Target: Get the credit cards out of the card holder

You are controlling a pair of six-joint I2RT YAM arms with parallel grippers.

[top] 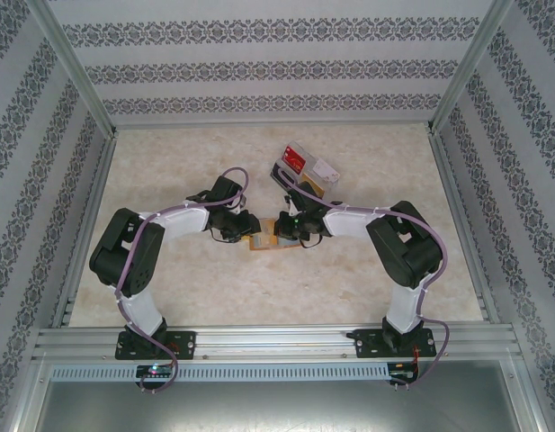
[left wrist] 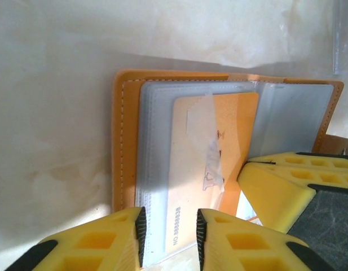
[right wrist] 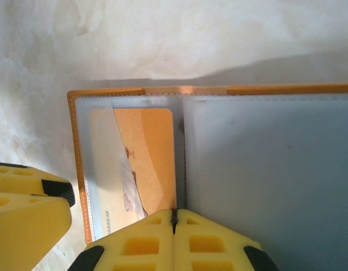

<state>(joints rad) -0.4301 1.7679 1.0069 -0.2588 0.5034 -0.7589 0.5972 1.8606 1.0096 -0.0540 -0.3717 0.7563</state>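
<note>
The orange-tan card holder [top: 263, 242] lies open on the table between both grippers. Its leather rim [left wrist: 124, 141] frames grey-blue clear pockets. An orange credit card [left wrist: 210, 147] with printed numbers sits inside the left pocket [right wrist: 145, 152]. My left gripper [left wrist: 170, 234] is open, its fingers straddling the near edge of that card and pocket. My right gripper [right wrist: 174, 217] is shut at the holder's middle fold, pinching a pocket sheet [right wrist: 264, 169] there. Its yellow fingers [left wrist: 281, 186] show beside the card. In the top view the left gripper [top: 248, 230] and right gripper [top: 279, 227] nearly touch.
A clear plastic compartment tray [top: 304, 168] with a red item in it stands just behind the right gripper, and its corner [left wrist: 343, 39] shows in the left wrist view. Patterned walls and metal rails enclose the marble-look table [top: 169, 288].
</note>
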